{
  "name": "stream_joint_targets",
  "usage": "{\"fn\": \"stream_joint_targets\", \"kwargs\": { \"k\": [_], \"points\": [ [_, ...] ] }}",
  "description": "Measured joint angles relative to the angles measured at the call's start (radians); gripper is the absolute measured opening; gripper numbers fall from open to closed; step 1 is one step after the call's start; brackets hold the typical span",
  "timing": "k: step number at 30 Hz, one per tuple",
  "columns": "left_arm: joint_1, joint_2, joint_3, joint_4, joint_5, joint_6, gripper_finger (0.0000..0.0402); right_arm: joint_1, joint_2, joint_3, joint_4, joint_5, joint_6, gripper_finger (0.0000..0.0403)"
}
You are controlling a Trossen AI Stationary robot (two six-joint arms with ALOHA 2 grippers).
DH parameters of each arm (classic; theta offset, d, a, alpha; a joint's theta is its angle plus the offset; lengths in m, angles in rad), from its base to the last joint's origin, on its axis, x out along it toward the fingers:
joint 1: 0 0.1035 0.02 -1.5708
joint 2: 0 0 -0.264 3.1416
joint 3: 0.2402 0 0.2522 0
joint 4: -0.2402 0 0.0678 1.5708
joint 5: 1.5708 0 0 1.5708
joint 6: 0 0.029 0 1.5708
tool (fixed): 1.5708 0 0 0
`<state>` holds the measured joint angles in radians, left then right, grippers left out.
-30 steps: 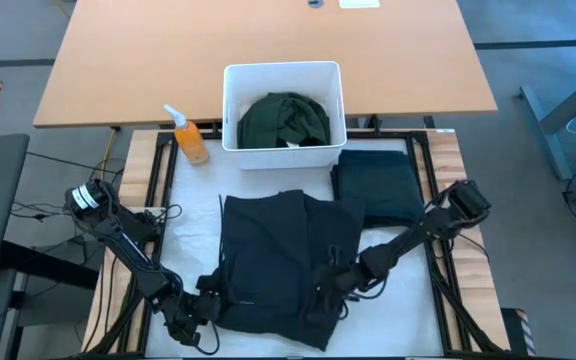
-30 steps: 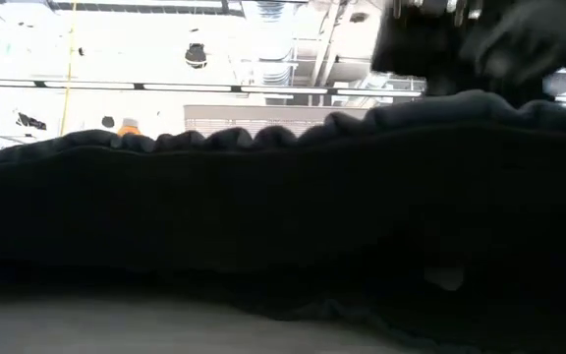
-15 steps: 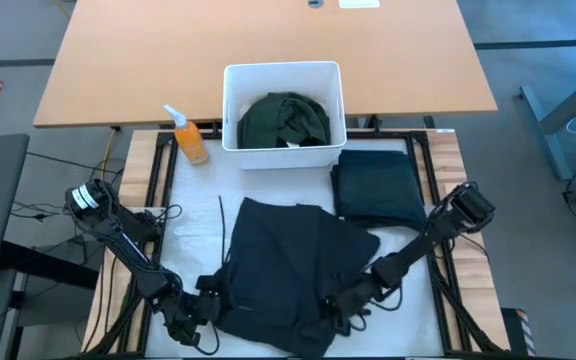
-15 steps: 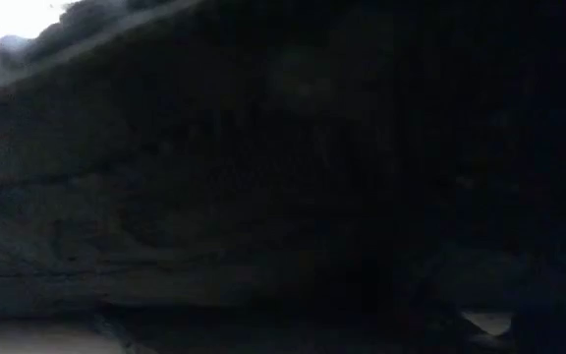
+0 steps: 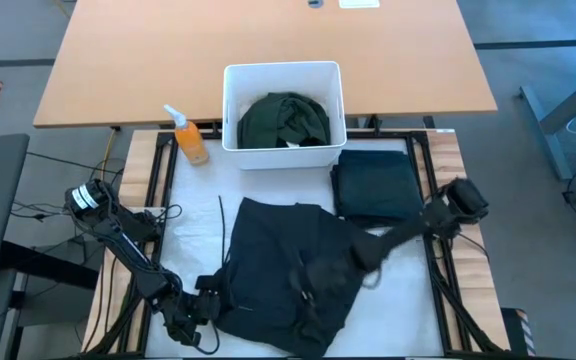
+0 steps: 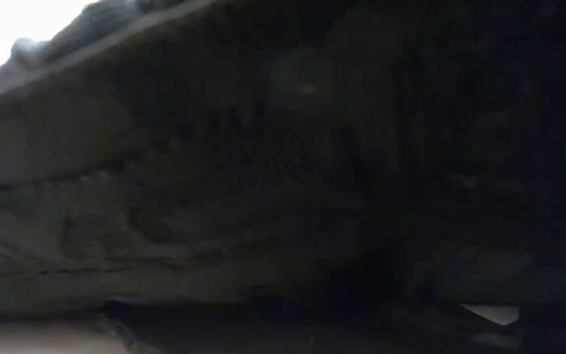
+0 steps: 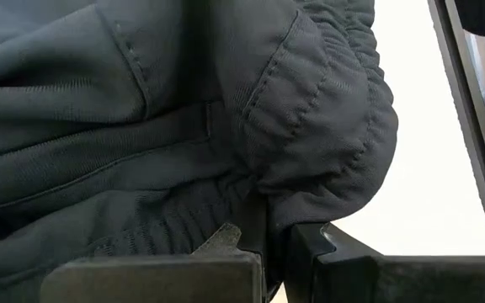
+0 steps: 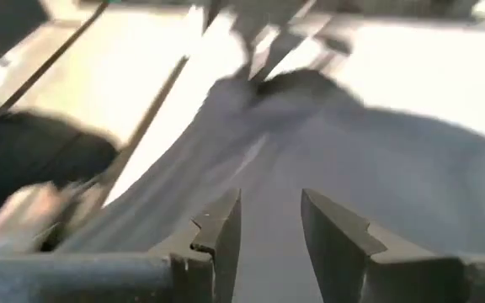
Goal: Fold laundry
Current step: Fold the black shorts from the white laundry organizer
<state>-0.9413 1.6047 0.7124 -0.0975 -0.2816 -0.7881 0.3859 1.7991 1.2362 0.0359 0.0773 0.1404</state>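
Laundry is spread over three places, all given here relative to the white bin. A dark green garment is bundled inside the bin. A second dark garment, folded into a neat rectangle, lies just beyond the bin's near right corner, towards the robot. The black garment being worked on is laid out loosely on the white table surface in front of the bin, on the robot's side, well apart from the bin wall.

The left gripper is held at the near left corner of the black garment, far from the bin. In the left wrist view its fingers are seen pressed together on a bunched, stitched hem of that cloth.

The right gripper is stretched over the black garment's middle, nearer the bin than the left one. In the right wrist view its fingers are seen standing apart with a gap between them above the cloth; whether any fabric is caught cannot be told.

An orange spray bottle is stood just beside the bin's left wall.

The low view is filled by dark cloth.
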Motion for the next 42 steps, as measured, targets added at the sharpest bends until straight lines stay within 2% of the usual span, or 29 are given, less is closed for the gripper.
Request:
{"fn": "stream_joint_targets", "kwargs": {
  "k": [7,10,12,16,21,28,33,42],
  "points": [
    [0.0,0.0,0.0,0.004,0.008,-0.056,0.0,-0.274,0.16,0.007,0.316,-0.155,-0.19,0.0154],
    [0.001,0.0,0.0,0.008,0.033,-0.085,0.0,-0.353,0.248,0.076,0.334,-0.189,-0.329,0.0162],
    [0.001,0.0,0.0,0.011,0.044,-0.118,0.0,-0.396,0.299,0.163,0.241,-0.209,-0.386,0.017],
    [0.001,0.0,0.0,0.015,0.038,-0.194,0.0,-0.492,0.408,0.393,-0.024,-0.359,-0.467,0.0185],
    [0.0,0.0,0.0,0.018,-0.008,-0.278,0.0,-0.556,0.574,0.637,-0.166,-0.367,-0.608,0.0196],
    [0.007,0.0,0.0,0.013,-0.015,-0.385,0.0,-0.572,0.77,0.907,-0.386,-0.375,-0.705,0.0198],
    [0.019,0.0,0.0,-0.001,-0.022,-0.399,0.0,-0.588,0.786,0.989,-0.609,-0.374,-0.8,0.0197],
    [0.047,0.0,0.0,-0.021,-0.053,-0.399,0.0,-0.631,0.734,0.984,-0.678,-0.417,-0.807,0.0196]
  ]
}}
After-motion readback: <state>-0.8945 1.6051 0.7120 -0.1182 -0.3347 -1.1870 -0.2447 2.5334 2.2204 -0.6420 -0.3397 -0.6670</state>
